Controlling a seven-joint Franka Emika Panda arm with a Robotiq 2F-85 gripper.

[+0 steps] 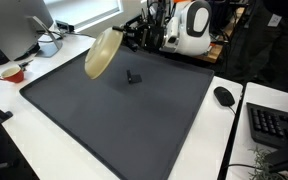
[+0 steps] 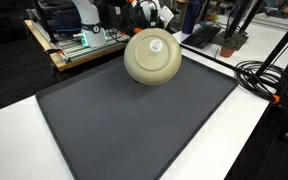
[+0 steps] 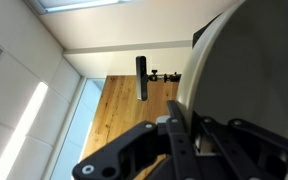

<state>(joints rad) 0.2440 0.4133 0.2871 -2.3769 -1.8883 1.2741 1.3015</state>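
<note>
Holding a beige bowl (image 1: 102, 53) in the air, the gripper (image 1: 123, 36) has its jaws pinched on the bowl's rim, above the far edge of the dark mat (image 1: 124, 120) that covers most of the white desk (image 1: 34, 140). In an exterior view the bowl shows nearly edge-on, tilted steeply, with its hollow side towards the arm. In an exterior view from the opposite side the bowl (image 2: 152, 57) shows as a full round with its foot ring facing the camera, and it hides most of the gripper. Only the edge-on view shows the small black object (image 1: 133, 78) on the mat, under and slightly beside the bowl, not touching it. That view also has a mouse (image 1: 224, 96) and a keyboard (image 1: 276, 125) along the desk edge beside the mat, and a red cup (image 1: 12, 72) near the far corner by a monitor (image 1: 14, 25). The foot-ring view adds a cable bundle (image 2: 264, 75) at the desk edge. The wrist view gives the grip detail: the black fingers (image 3: 180, 135) come up from the bottom, with the bowl (image 3: 249, 70) filling the right side, its rim between them. The rest is wall, a ceiling with a lit lamp, a window, a wooden surface and a black post (image 3: 141, 78); no desk is in that frame.
</note>
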